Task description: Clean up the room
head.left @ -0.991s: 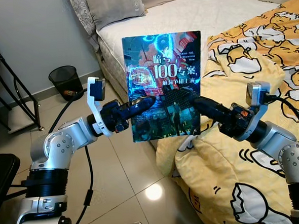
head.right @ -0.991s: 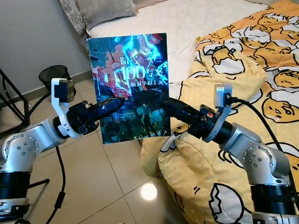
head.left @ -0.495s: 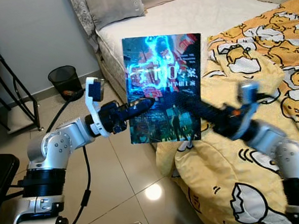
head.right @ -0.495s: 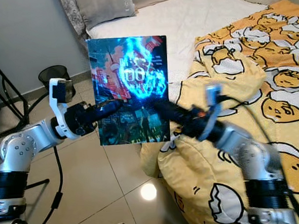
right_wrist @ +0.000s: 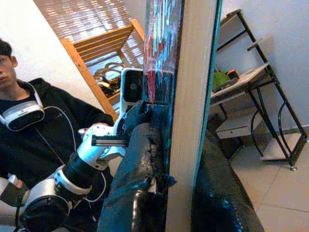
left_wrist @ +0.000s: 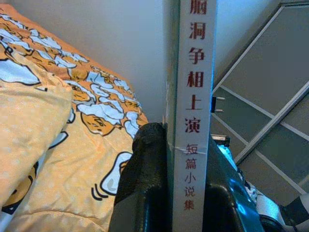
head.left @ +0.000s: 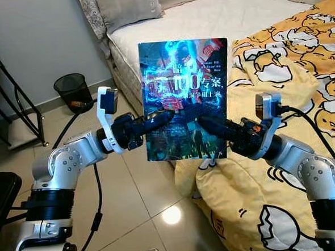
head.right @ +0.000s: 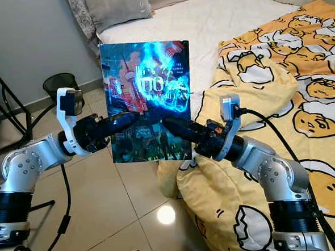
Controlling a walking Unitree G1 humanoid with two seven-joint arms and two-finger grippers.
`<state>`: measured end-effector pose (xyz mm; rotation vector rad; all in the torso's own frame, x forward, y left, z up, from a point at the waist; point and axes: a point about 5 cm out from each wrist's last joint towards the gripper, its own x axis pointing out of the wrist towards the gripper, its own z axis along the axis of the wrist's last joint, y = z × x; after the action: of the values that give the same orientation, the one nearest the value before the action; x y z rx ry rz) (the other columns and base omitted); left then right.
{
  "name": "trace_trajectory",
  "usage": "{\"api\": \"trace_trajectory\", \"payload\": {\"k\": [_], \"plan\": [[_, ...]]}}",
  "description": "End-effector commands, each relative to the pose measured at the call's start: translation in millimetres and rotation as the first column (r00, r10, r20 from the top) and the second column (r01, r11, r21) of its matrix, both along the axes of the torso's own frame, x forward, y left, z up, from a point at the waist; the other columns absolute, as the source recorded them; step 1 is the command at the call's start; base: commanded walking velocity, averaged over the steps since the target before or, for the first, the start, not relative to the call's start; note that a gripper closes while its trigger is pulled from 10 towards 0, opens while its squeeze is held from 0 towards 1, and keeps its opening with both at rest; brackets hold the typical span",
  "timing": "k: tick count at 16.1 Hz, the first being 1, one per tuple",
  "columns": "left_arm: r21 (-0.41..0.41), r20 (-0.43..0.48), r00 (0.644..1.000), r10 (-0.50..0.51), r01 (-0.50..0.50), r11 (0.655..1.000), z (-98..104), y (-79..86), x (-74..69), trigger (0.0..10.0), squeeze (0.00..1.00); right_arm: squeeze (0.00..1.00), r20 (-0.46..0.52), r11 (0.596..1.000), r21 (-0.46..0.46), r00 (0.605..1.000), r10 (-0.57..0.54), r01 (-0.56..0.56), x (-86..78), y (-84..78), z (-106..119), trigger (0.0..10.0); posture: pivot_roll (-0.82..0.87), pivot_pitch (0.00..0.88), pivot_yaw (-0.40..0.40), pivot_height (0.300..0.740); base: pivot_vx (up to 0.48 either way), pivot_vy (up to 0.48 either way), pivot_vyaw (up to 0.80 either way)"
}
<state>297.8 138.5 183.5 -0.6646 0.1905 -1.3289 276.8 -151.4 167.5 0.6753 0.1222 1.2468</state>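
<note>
A glossy book (head.left: 184,73) with a dark blue and red cover stands upright in the air between my two arms, over the floor beside the bed. My left gripper (head.left: 158,119) is shut on its left side. In the left wrist view the white spine (left_wrist: 195,96) with red characters sits between the black fingers (left_wrist: 145,174). My right gripper (head.left: 204,122) reaches in from the right, shut on the book at mid-height. The book's pale page edge (right_wrist: 190,96) shows clamped between the fingers (right_wrist: 140,164) in the right wrist view.
A bed (head.left: 206,18) with a grey pillow (head.left: 129,8) lies behind the book. A yellow cartoon-print quilt (head.left: 289,67) spills off it to the right. A black wastebasket (head.left: 73,88) and a black metal rack (head.left: 7,101) stand at left on the tiled floor (head.left: 155,200). A person (right_wrist: 29,135) wearing a headset sits behind.
My right gripper has slid leftward, further in across the book's cover. The book and my left gripper have stayed nearly where they were.
</note>
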Motion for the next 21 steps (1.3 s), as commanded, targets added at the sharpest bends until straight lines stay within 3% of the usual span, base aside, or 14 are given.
{"api": "trace_trajectory", "payload": {"k": [1,4,5,6,8,11,14,16,17,19,20,21], "plan": [[0.009,0.044,0.999,0.022,-0.023,1.000,8,3.3,3.2,0.0,0.00,0.00,0.046,1.000,-0.011,0.999,0.020,-0.019,2.3,3.9,7,0.0,-0.10,0.000,0.077,0.740,0.000,0.000,0.00],[0.024,0.050,0.997,0.053,-0.055,0.998,7,3.6,7.2,0.0,0.00,0.00,0.048,1.000,-0.002,0.999,0.017,-0.017,1.9,5.4,6,0.0,-0.10,0.000,0.076,0.740,0.000,0.000,0.00],[0.029,0.042,0.996,0.078,-0.079,0.996,6,4.5,9.9,10.0,0.00,0.00,0.044,1.000,0.012,0.999,0.016,-0.016,1.6,5.7,6,0.0,-0.10,0.000,0.075,0.740,0.000,0.000,0.00],[0.030,0.045,0.993,0.112,-0.114,0.993,6,6.1,12.5,10.0,1.00,0.00,0.034,1.000,0.028,0.999,0.003,-0.004,1.8,5.3,6,0.0,-0.10,0.000,0.075,0.740,0.000,0.000,0.00],[0.022,0.043,0.990,0.133,-0.134,0.991,6,7.0,13.3,10.0,1.00,0.00,0.032,1.000,0.028,0.999,-0.006,0.005,1.8,4.6,5,0.0,-0.10,0.000,0.074,0.740,0.000,0.000,0.00],[0.042,0.068,0.963,0.262,-0.265,0.963,5,14.1,18.9,10.0,1.00,0.00,0.027,0.998,0.057,0.999,-0.037,0.036,1.8,2.5,1,0.0,-0.10,0.000,0.072,0.740,0.000,0.000,0.00],[-0.011,0.072,0.931,0.359,-0.359,0.933,11,22.0,20.0,10.0,1.00,0.00,0.010,0.995,0.073,0.998,-0.067,0.066,0.1,-2.5,-4,0.0,-0.09,0.000,0.068,0.740,0.000,0.000,0.00],[-0.075,0.053,0.898,0.436,-0.432,0.899,15,36.8,16.3,10.0,1.00,0.00,-0.027,0.988,0.073,0.991,-0.134,0.135,-3.4,-15.4,-14,0.0,-0.08,0.000,0.066,0.740,0.000,0.000,0.00],[-0.051,0.068,0.828,0.556,-0.554,0.831,14,49.4,16.1,10.0,1.00,0.00,-0.044,0.979,0.062,0.981,-0.190,0.193,-6.4,-24.2,-21,0.0,-0.08,0.000,0.064,0.740,0.000,0.000,0.00],[0.018,0.090,0.729,0.678,-0.682,0.731,6,66.0,12.3,10.0,1.00,0.00,-0.046,0.942,0.028,0.942,-0.334,0.335,-6.0,-35.5,-30,0.0,-0.07,0.000,0.064,0.740,0.000,0.000,0.00],[0.109,0.141,0.645,0.751,-0.765,0.635,-6,77.2,8.6,10.0,1.00,0.00,-0.048,0.886,-0.003,0.885,-0.463,0.463,-2.6,-42.0,-34,0.0,-0.07,0.000,0.064,0.740,0.000,0.000,0.00],[0.345,0.380,0.522,0.763,-0.846,0.407,-28,86.0,6.4,10.0,1.00,0.00,-0.021,0.836,-0.094,0.838,-0.545,0.541,-0.4,-41.9,-41,0.0,-0.06,0.000,0.060,0.740,0.000,0.000,0.00]]}}
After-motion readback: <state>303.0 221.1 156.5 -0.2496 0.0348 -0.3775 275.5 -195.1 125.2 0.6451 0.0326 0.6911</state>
